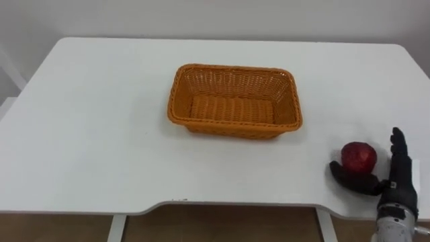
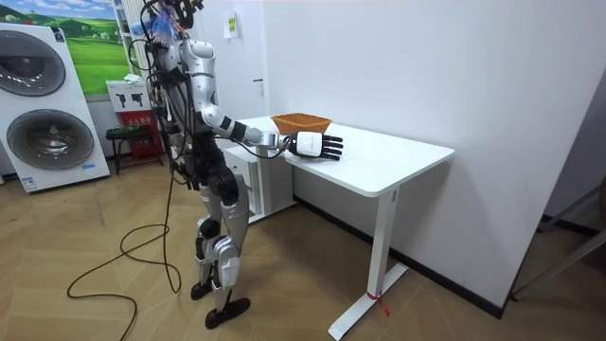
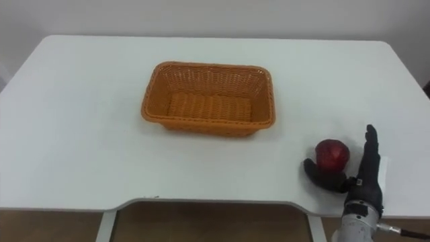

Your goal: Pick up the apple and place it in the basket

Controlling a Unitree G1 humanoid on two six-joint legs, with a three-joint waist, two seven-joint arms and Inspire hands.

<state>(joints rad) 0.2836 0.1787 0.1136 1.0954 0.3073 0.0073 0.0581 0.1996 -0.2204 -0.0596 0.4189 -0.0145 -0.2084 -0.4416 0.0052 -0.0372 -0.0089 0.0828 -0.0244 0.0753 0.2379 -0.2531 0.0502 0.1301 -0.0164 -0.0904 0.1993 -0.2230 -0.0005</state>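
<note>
The dark red apple [image 1: 358, 156] sits on the white table [image 1: 87, 134] near its front edge, at about 4 o'clock from the orange woven basket [image 1: 232, 69] and well apart from it. The right hand [image 1: 398, 187] lies at the apple's 3 o'clock, wide open. Its fingers [image 1: 399, 144] are straight and point to 12 o'clock, clear of the fruit. The thumb [image 1: 346, 176] is spread toward 9 o'clock and touches the apple's near side, clasping nothing. In the room view the washing machine [image 2: 38, 104] carries a sticker too small to read
</note>
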